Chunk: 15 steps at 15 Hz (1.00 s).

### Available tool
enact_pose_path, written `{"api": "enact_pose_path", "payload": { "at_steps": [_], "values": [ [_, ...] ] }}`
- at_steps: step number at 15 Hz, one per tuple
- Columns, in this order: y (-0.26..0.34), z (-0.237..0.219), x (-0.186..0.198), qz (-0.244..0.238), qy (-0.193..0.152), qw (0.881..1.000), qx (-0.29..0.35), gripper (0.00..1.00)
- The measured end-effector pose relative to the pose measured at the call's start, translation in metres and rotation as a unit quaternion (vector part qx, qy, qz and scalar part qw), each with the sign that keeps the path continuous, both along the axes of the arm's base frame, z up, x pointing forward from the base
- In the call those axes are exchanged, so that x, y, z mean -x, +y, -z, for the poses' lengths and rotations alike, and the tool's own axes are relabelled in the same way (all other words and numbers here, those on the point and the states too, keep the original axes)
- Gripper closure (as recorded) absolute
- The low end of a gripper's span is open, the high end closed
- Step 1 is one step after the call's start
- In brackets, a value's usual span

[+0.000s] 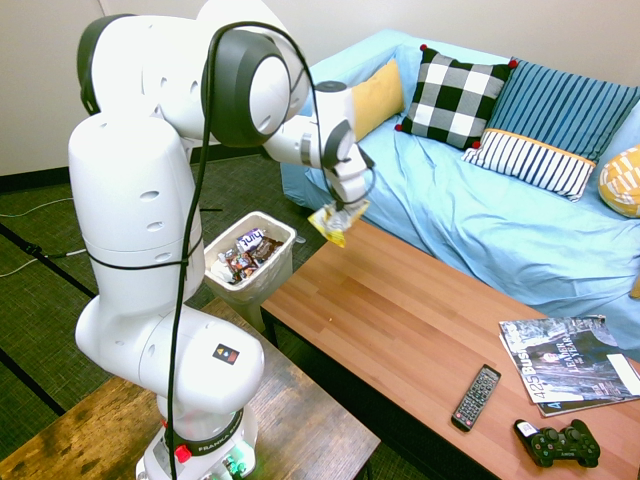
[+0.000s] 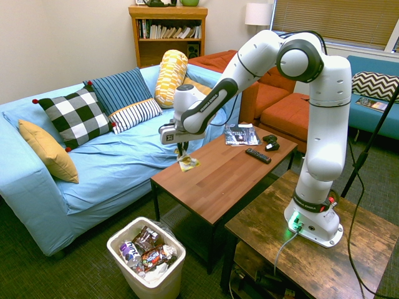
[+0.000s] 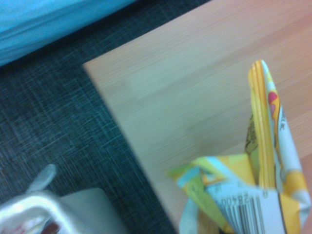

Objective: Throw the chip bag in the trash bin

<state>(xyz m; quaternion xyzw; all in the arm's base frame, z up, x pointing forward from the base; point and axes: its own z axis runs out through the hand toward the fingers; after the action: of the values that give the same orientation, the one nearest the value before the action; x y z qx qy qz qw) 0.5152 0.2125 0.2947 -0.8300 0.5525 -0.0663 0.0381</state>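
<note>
The gripper [image 1: 343,207] points down with its jaws closed on the top of the chip bag [image 1: 333,224], which hangs clear above the corner of the worktop [image 1: 420,330] nearest the trash bin [image 1: 262,275]. The bin stands on the floor just beside that corner and already holds several wrappers.

Handling: the chip bag is judged light, thin and crumpled, with no stiffness of its own. It will swing and flutter under fast motion, and foil is slippery, so a pinch on a folded or creased edge is the safest hold. It should drop freely once the jaws part, though a light bag may drift, so release low over the opening.

Limits of view: the arm's own body hides part of the bin in the first exterior view. The wrist view is blurred; it shows only a corner of the bin and the bag's barcode. The fingertips' contact with the bag is too small to make out.
</note>
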Motion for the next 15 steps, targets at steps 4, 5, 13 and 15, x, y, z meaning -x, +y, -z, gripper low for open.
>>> {"api": "enact_pose_path", "payload": {
  "at_steps": [4,5,13,15],
  "values": [
    [0.144,0.006,0.051,-0.042,-0.011,0.999,0.026,1.00],
    [0.174,0.017,0.057,-0.051,-0.010,0.998,0.032,1.00],
    [0.303,0.172,0.067,-0.085,0.038,0.993,0.072,0.00],
    [0.310,0.191,0.063,-0.079,0.048,0.993,0.078,0.00]
  ]
}}
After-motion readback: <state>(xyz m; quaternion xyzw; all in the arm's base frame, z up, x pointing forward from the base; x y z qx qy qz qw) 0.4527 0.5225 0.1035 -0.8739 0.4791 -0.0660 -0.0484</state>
